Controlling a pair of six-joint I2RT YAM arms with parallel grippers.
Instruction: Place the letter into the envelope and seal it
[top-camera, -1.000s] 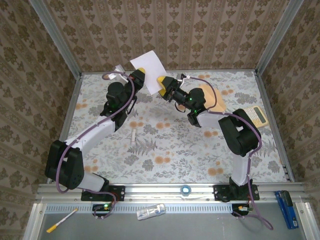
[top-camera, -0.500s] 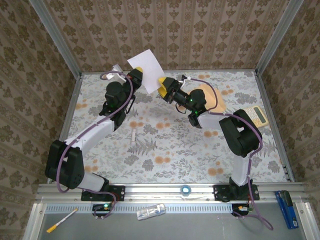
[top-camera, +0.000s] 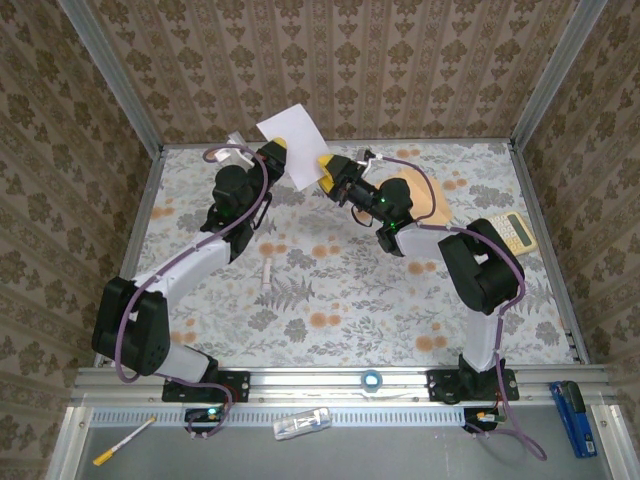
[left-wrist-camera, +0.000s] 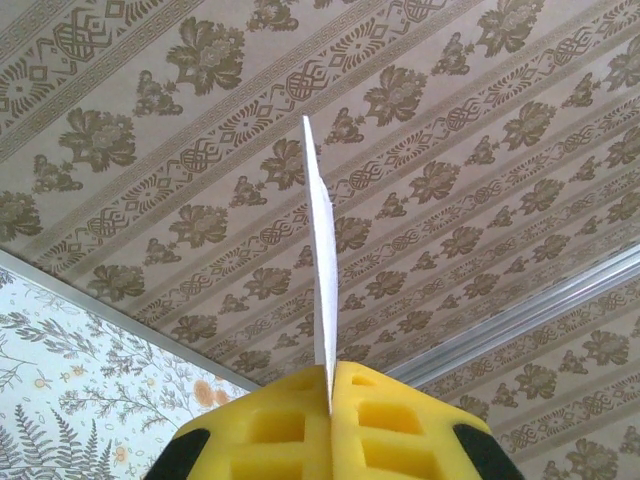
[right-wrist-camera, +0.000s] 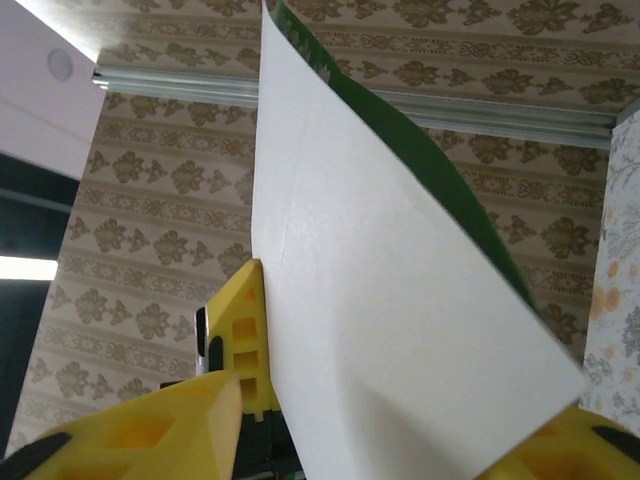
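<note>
Tablecloth (top-camera: 330, 300): floral, spread flat across the table top, under both arms.
letter (top-camera: 292, 140): white sheet, up in the air over the far edge of the table, well clear of the cloth; tilted, left edge pinched in left claw (top-camera: 277, 150), lower right corner reaching down to right claw (top-camera: 327, 168); dark green along the far edge in right wrist view.
envelope (top-camera: 430, 200): tan, flat on the cloth, far side and right of centre, partly hidden under the right forearm; apart from the letter and lower than it.
calculator (top-camera: 515, 232): pale yellow, flat on the cloth by the right rail, near the envelope on its right.
left claw: clamped tight on the letter; in left wrist view, yellow pads (left-wrist-camera: 270, 430) pressed together, sheet rising edge-on from the seam between them.
right claw: parted, yellow fingers (right-wrist-camera: 150, 425) well apart on either side of the sheet's lower corner; letter lying in the gap between them, close to the right finger; contact with either pad impossible to tell.
white stick (top-camera: 268, 272): small, lying on the cloth beside the left forearm, well apart from letter and envelope.
</note>
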